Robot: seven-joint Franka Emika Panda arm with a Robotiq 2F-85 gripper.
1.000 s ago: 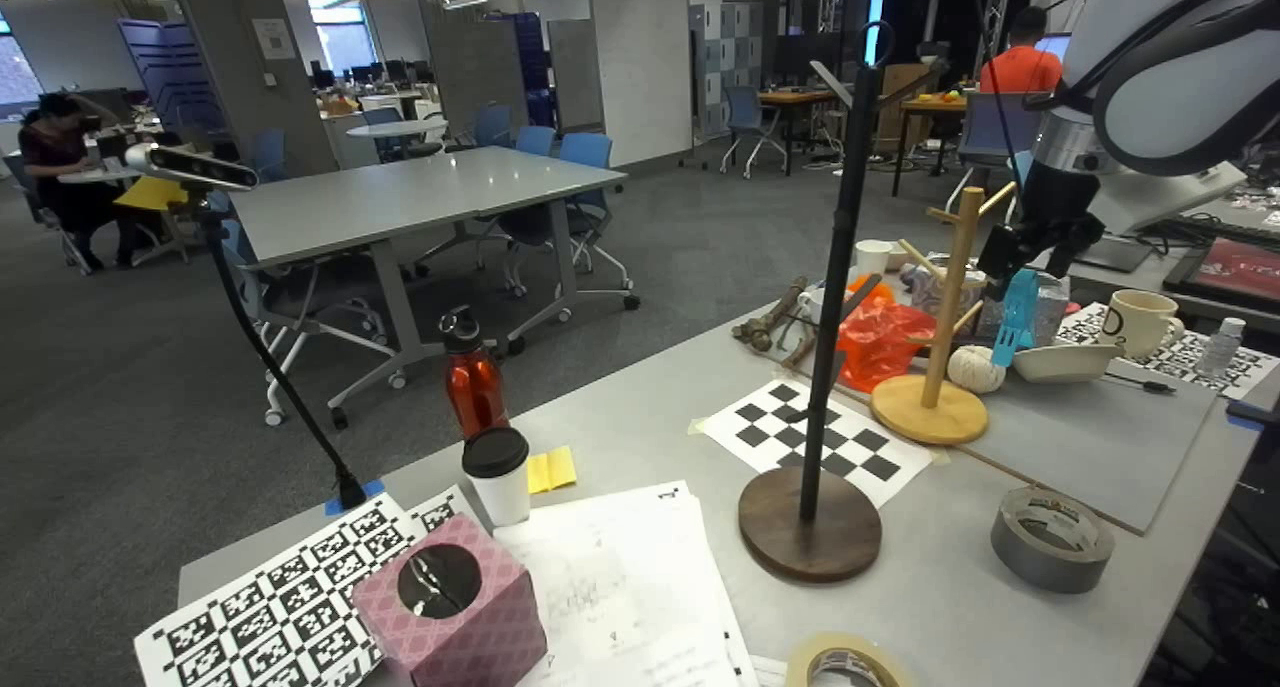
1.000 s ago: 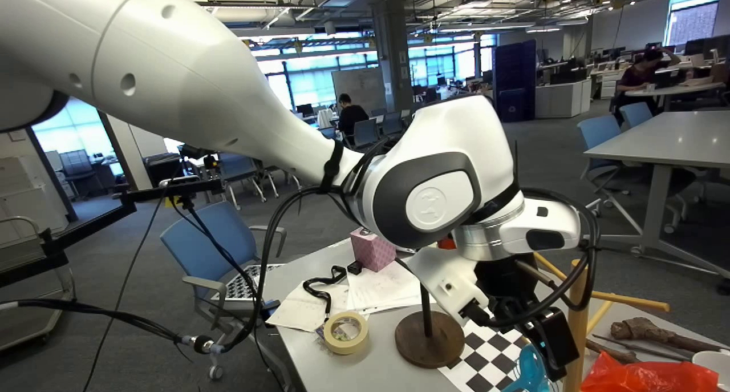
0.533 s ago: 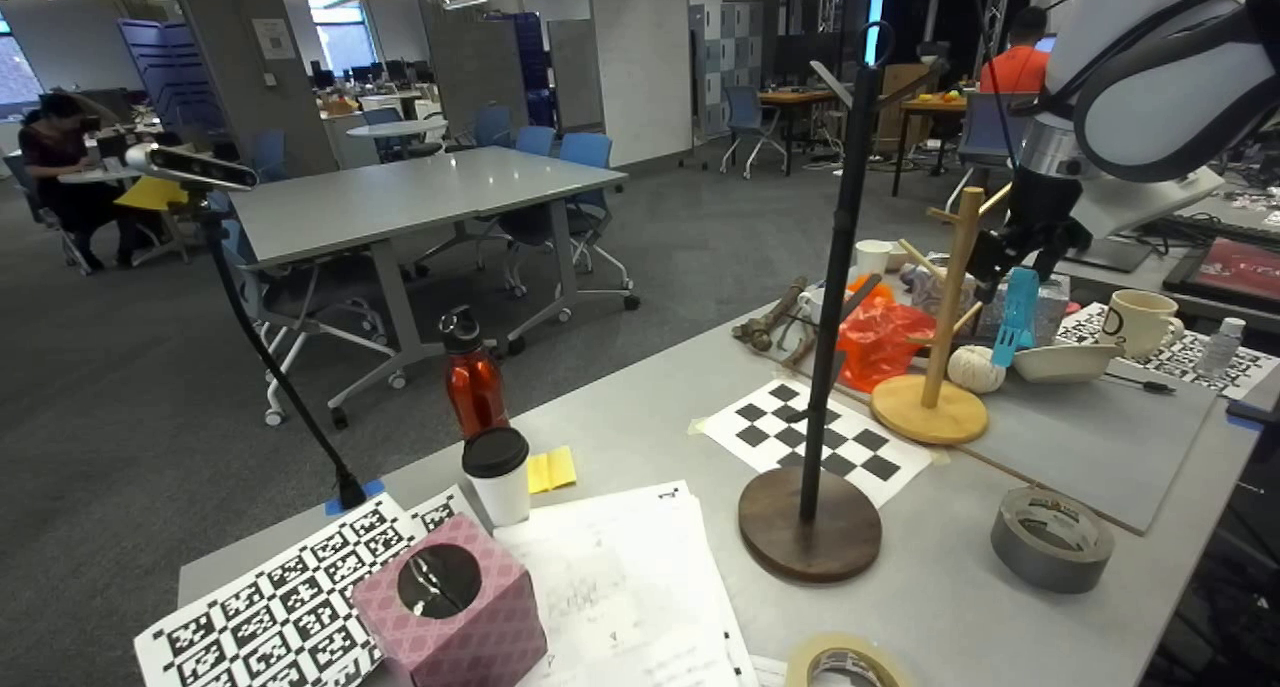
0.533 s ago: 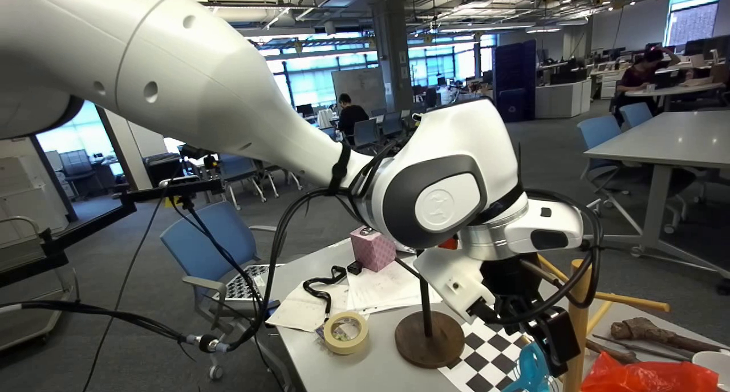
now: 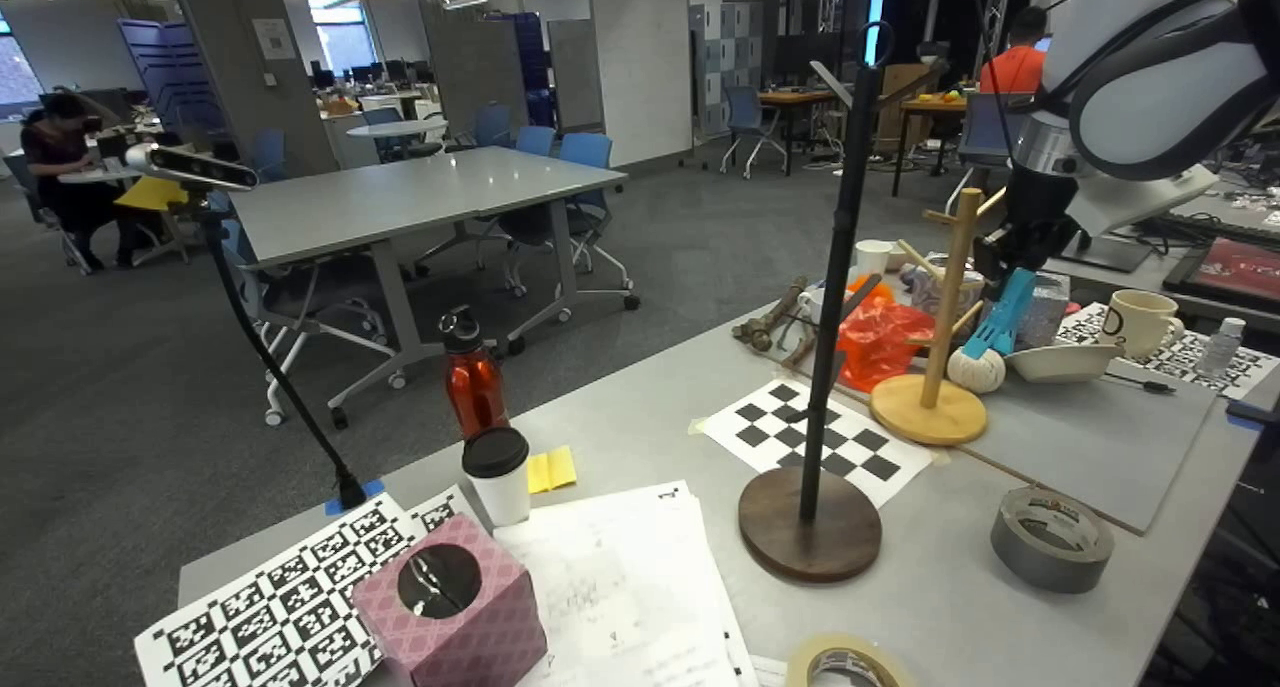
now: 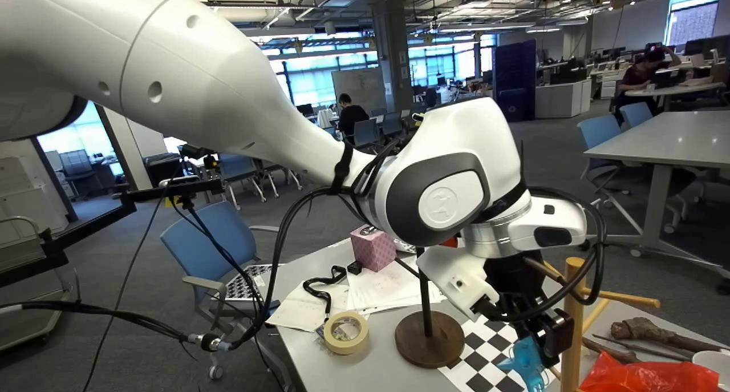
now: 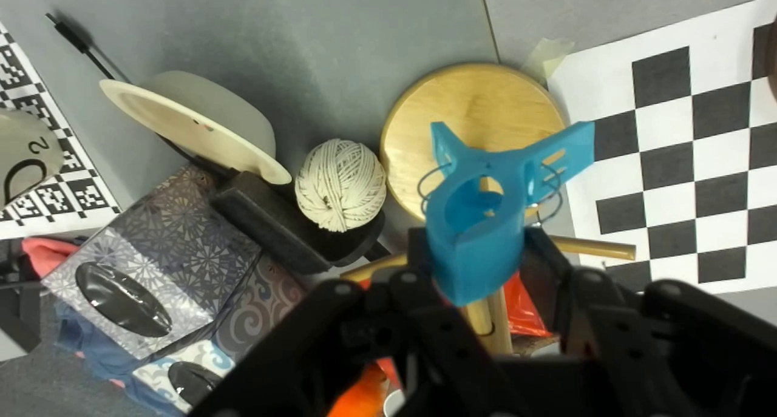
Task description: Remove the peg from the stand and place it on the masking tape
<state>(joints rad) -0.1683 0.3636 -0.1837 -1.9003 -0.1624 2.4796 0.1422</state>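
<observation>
The peg is clamped in the pincer, its two legs splayed in the wrist view toward half past eleven and half past one. In an exterior view it is seen tilted, legs toward seven o'clock, just beside the post of the stand. One of the dowels is seen emerging from under it, so removal may not yet be judged done. There, the masking tape is found near seven o'clock from the peg, flat on the table; the base of the black pole is placed at twelve o'clock from the tape.

The peg should first be drawn clear of the post, lest its legs be snagged. The path is best kept on the three o'clock side of the pole. Over the tape, the peg should be levelled, lowered until the rim is met, laid across the hole rather than into it, and only then let go.
</observation>
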